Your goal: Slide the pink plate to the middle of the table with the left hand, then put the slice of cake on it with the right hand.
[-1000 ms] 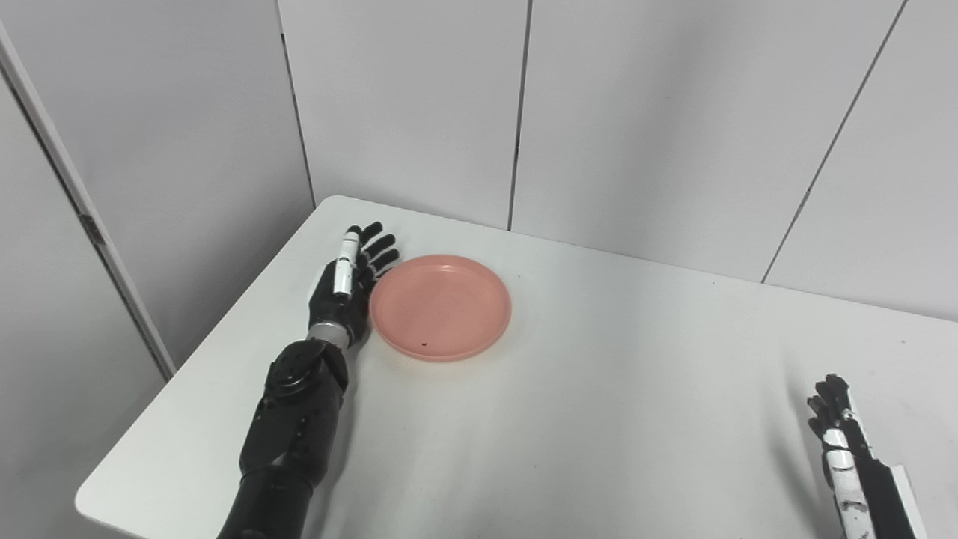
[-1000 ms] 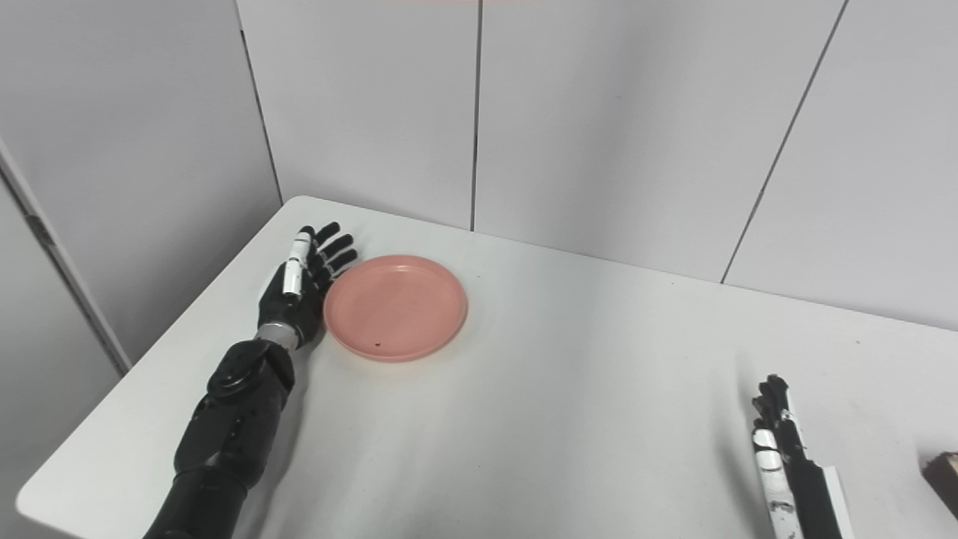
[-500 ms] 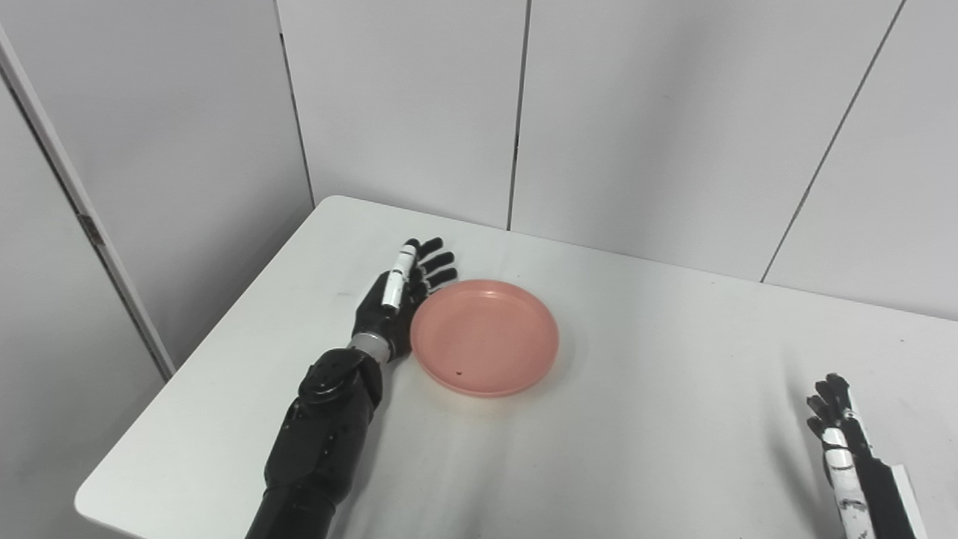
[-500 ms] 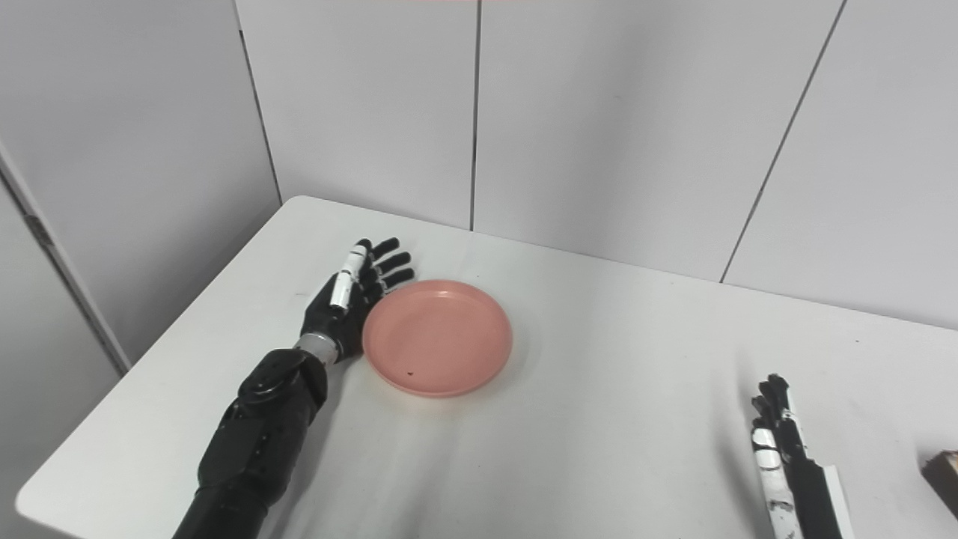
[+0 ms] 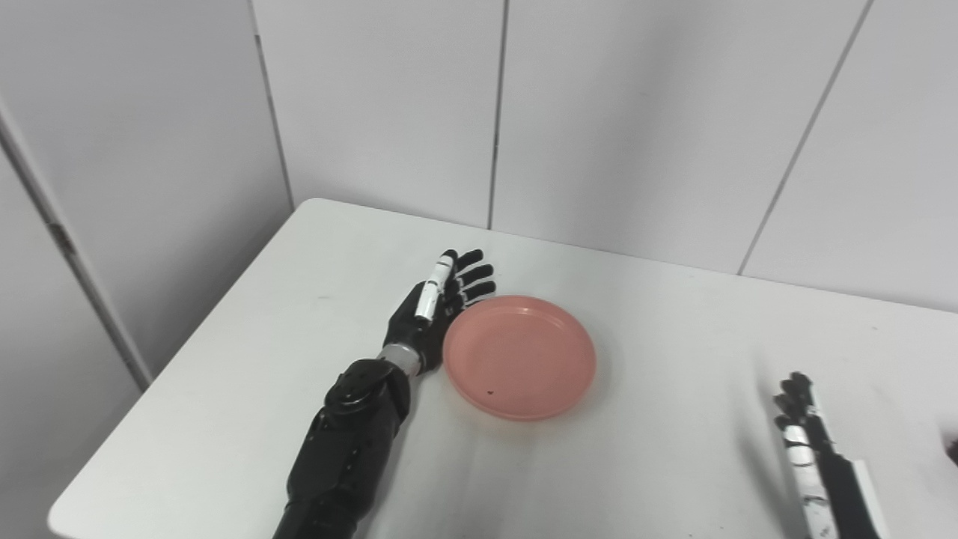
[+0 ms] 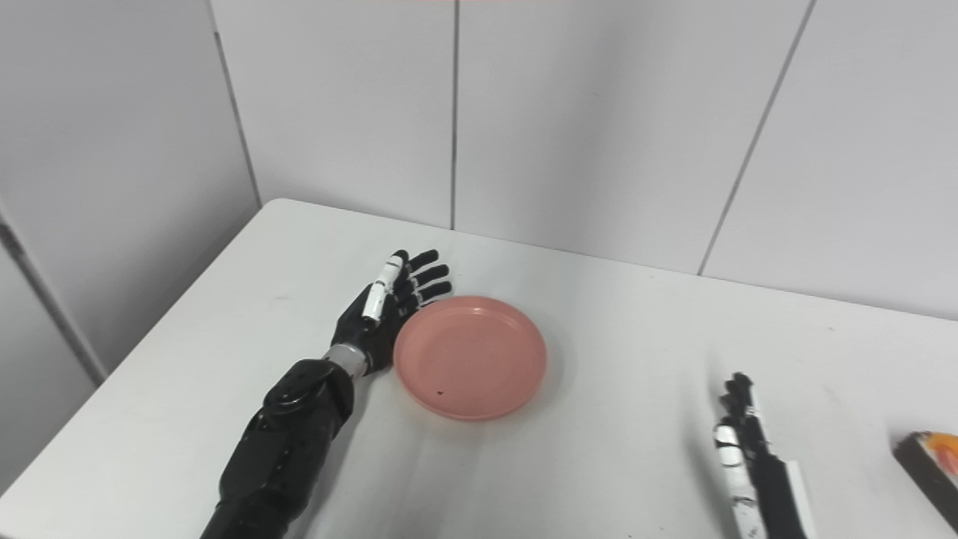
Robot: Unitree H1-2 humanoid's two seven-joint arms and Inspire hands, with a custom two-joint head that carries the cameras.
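At the far left a grey wall panel (image 5: 112, 150) stood beside the white table (image 5: 247, 389), whose rounded corner reached back toward it. The robot's black left arm (image 5: 340, 442) came up from the near edge and lay low over the tabletop. Its left hand (image 5: 430, 314) was flat and on edge, fingers (image 5: 471, 273) stretched out straight and fanned slightly apart, holding nothing. The palm side pressed against the left rim of the pink plate (image 5: 520, 355), the fingertips reaching just past the plate's far-left curve.

The plate sat flat on the table, empty but for a small dark speck (image 5: 489, 391) near its front edge. It lay somewhat left of the table's middle, well clear of the back wall.

Further right was a broad stretch of bare white surface, then the right hand (image 6: 737, 419) at the near edge, well apart from the plate. It stood thin and edge-on to me, fingers pointing away and lying close together, with nothing in them; from that angle I could not tell how far they were curled.

At the far right edge, just beyond that hand, sat the slice of cake (image 6: 928, 468), dark with an orange topping, resting on the table and partly cut off from sight.
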